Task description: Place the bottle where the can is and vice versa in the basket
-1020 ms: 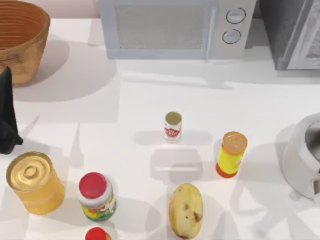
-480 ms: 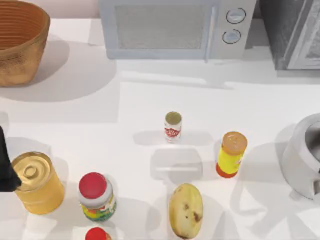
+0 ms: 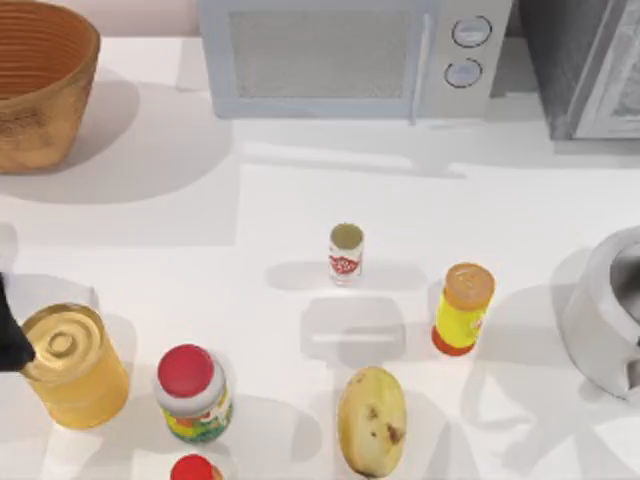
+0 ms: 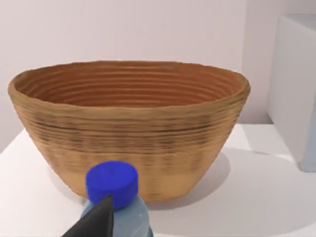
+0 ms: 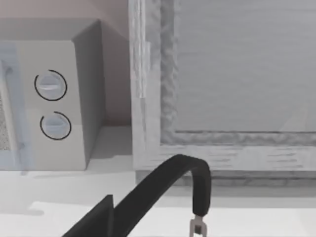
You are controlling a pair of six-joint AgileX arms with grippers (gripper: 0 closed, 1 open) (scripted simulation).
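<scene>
- Since the earlier frames the left arm has drawn back along the top view's left edge, from beside the basket down to a dark sliver of the left tool (image 3: 10, 335) touching the rim of the big shiny golden-yellow can (image 3: 70, 365); nothing else has shifted.
- The white surface (image 3: 300, 200) carries everything; a pale microwave (image 3: 350, 55) stands at its far edge.
- The round brown woven wicker basket (image 3: 40, 80) sits at the far left corner, and the left wrist view looks into it (image 4: 131, 123).
- The small bottle (image 4: 114, 197), blue-capped with a pale bluish body, shows in the left wrist view just before the basket, a dark fingertip (image 4: 96, 222) of the left tool against it. I cannot tell whether that tool is clenched on it or released.
- The bottle is probably light, smooth plastic and slippery; a hold around the body below the cap seems safest.
- The small slim white can (image 3: 346, 253) with red label and dull golden top stands upright mid-surface, well apart from the basket. It looks light, stiff and tippy; grip its mid-height sides.
- The right arm is parked off the top view's right edge; I cannot tell its tool's state.
</scene>
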